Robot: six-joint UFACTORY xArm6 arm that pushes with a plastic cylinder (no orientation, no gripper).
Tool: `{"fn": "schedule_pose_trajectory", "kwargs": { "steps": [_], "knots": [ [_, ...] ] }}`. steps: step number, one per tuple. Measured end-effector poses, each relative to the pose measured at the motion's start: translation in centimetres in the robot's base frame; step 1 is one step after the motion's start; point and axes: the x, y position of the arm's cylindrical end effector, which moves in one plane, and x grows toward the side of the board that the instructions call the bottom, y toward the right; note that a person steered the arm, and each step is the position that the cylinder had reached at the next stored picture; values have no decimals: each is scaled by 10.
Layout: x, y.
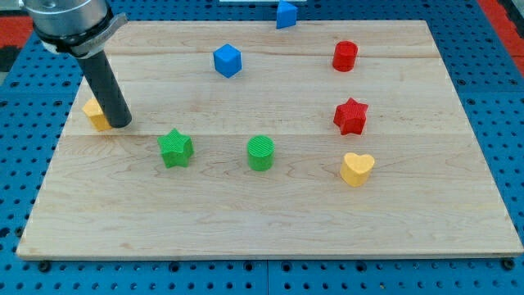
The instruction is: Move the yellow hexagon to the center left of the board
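The yellow hexagon [95, 114] lies near the board's left edge, a little above mid-height, partly hidden behind my rod. My tip [119, 123] rests on the board just to the right of the hexagon, touching or almost touching it. The rod slants up to the view's top left.
A green star [175, 148] and a green cylinder [260, 152] sit in the middle. A blue cube [228, 60] is at upper middle, another blue block [286, 14] at the top edge. A red cylinder [345, 56], red star [350, 116] and yellow heart [357, 169] are at right.
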Motion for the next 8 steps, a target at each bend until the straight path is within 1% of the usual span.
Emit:
{"fn": "schedule_pose_trajectory", "kwargs": {
  "steps": [1, 2, 5, 8],
  "knots": [
    [-16, 0],
    [-18, 0],
    [-18, 0],
    [-7, -23]
  ]
}}
